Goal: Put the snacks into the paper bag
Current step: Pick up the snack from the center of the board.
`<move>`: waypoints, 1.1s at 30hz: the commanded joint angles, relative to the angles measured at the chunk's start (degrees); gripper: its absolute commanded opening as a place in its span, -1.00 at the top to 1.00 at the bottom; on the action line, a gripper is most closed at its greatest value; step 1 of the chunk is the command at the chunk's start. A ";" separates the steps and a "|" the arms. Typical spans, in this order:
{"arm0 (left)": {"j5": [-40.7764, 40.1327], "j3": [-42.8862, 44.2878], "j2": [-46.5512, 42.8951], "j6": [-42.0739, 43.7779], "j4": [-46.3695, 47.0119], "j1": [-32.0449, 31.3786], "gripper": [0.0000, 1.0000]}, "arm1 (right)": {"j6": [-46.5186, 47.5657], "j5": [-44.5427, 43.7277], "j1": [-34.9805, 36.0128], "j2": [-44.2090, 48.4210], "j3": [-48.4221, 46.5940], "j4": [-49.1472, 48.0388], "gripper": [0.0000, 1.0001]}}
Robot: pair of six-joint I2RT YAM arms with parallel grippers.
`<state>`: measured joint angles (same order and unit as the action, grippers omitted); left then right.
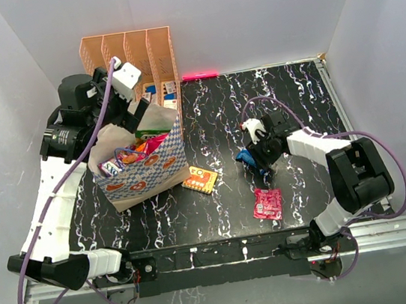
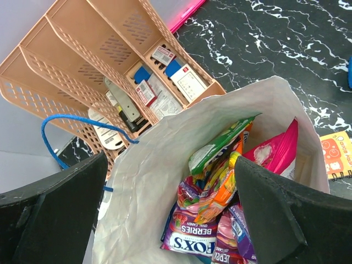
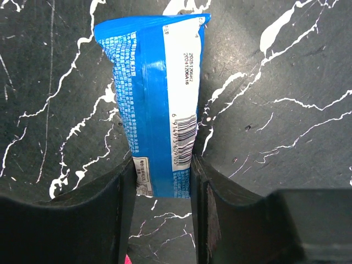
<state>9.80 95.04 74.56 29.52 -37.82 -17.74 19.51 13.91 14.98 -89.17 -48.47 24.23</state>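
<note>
The paper bag (image 1: 161, 167) stands open at the left of the table, with several snacks (image 2: 217, 206) inside: green, orange, pink and purple packets. My left gripper (image 2: 170, 220) is open and empty, held just above the bag's mouth (image 1: 137, 114). My right gripper (image 3: 162, 184) is shut on the near end of a blue snack packet (image 3: 148, 88), low over the table's middle right (image 1: 253, 156); I cannot tell if the packet is lifted. An orange notebook (image 1: 200, 179) lies on the table right of the bag. A magenta packet (image 1: 268, 204) lies near the front.
A peach perforated file rack (image 1: 128, 53) stands right behind the bag, with small cards and boxes in it (image 2: 165, 82). A pink bar (image 1: 200, 74) lies at the table's back edge. White walls close in the table on three sides.
</note>
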 commanded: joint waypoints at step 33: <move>38.04 4.77 7.47 21.64 -14.62 -9.76 -0.89 | 0.98 40.09 3.66 13.34 -23.06 13.87 0.23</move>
<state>45.56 97.12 80.12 39.03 -45.32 -23.55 19.68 47.11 17.17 -78.63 -68.71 36.21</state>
